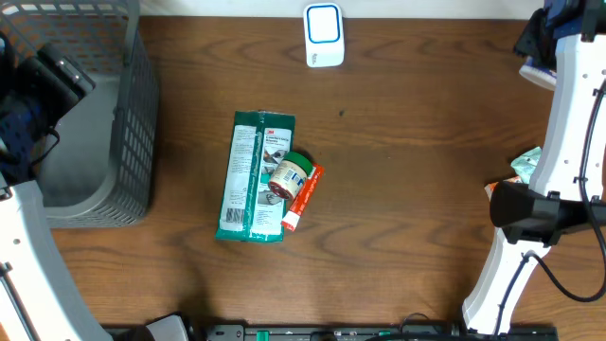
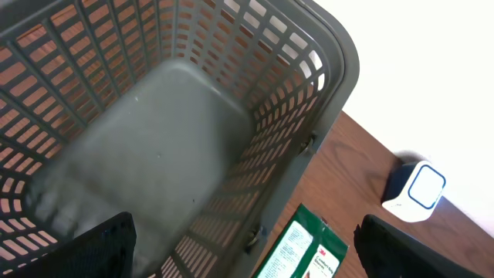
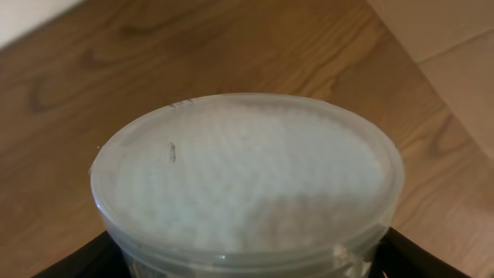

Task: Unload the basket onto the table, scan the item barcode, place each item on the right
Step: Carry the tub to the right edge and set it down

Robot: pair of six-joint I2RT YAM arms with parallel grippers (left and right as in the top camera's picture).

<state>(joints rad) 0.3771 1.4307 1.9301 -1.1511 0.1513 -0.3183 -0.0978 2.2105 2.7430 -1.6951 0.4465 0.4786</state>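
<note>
Step in hand (judged): the round tub (image 3: 247,177) is to be carried to the scanner (image 1: 324,35). Its barcode, which is not seen in these views, should be turned toward the blue-framed window and held steady there. A firm pinch is advised, since a smooth round wall can twist in the fingers.
Table (image 1: 426,114): dark wood, on which everything is carried.
Right arm (image 1: 568,114): reared up along the right edge, with the wrist by the far right corner. The right gripper (image 3: 247,262) is closed on the tub, one finger at each side.
Left arm (image 1: 28,246): raised over the far left corner. The left gripper (image 2: 243,251) is spread wide with nothing between the jaws.
Basket (image 1: 142,123): grey, set at the far left corner.
Green packet (image 1: 248,175): laid flat mid-table.
Round tub: clear with white fill, held well apart from the scanner.
Scanner: placed at the middle of the far edge.
Jar (image 1: 287,176): rested on the packet.
Orange tube (image 1: 303,197): laid just beside the jar.
</note>
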